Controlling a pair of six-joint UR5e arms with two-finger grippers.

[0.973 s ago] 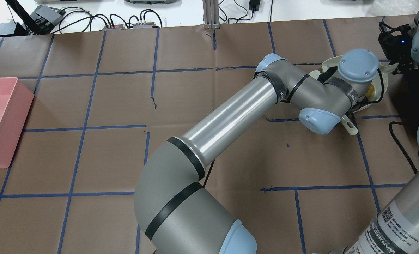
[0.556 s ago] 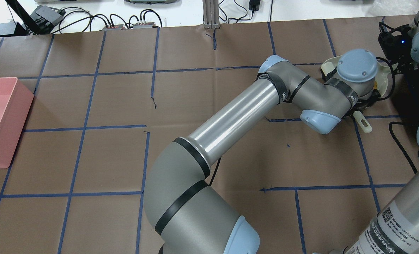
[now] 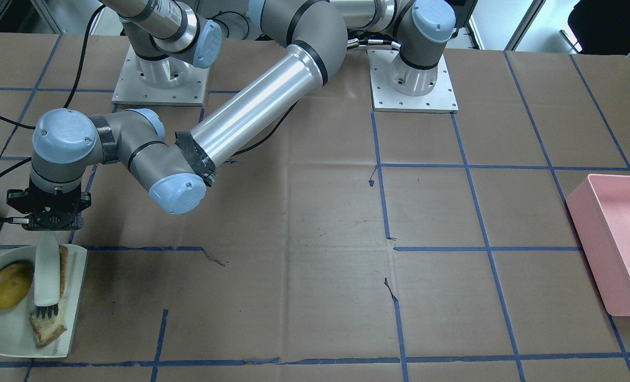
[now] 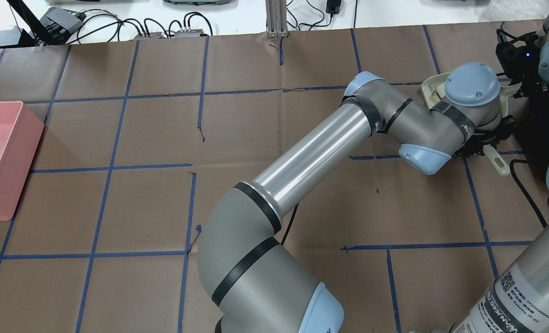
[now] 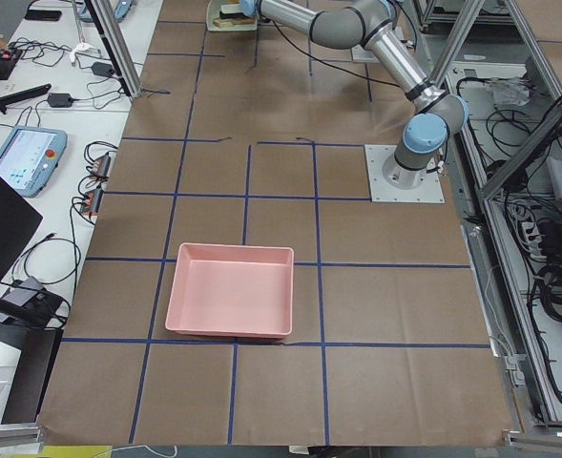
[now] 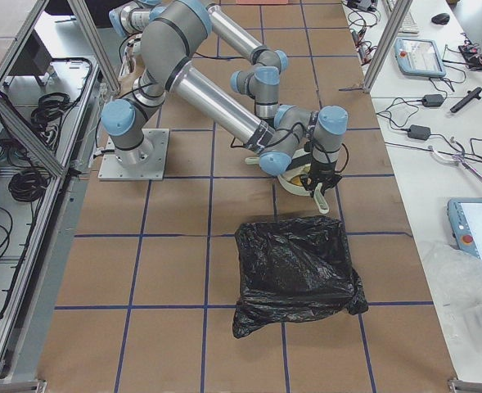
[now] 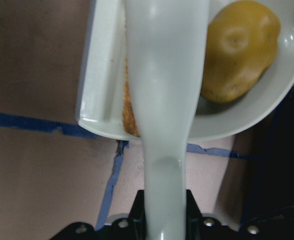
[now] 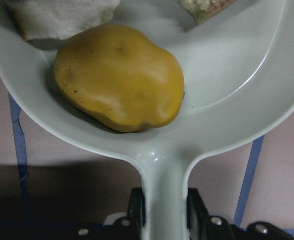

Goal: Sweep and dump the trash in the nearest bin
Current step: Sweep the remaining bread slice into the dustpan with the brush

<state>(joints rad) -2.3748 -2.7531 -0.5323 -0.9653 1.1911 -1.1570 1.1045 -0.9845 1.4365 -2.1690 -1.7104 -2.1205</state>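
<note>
Resting in the dustpan [image 3: 75, 297] at the right end of the table [image 3: 315, 276] are the potato [image 3: 7, 286] and the bread pieces [image 3: 44, 329]. The brush [image 3: 46, 270] reaches over them, its long axis running near to far. The left gripper [image 7: 164, 222] is clamped on the brush handle and the right gripper [image 8: 165, 212] on the dustpan handle. The black bag [image 6: 298, 270] stands near, further right on the handle side. The pink bin [image 3: 585, 233] sits well apart at the left end. The right arm looks better placed to dump.
</note>
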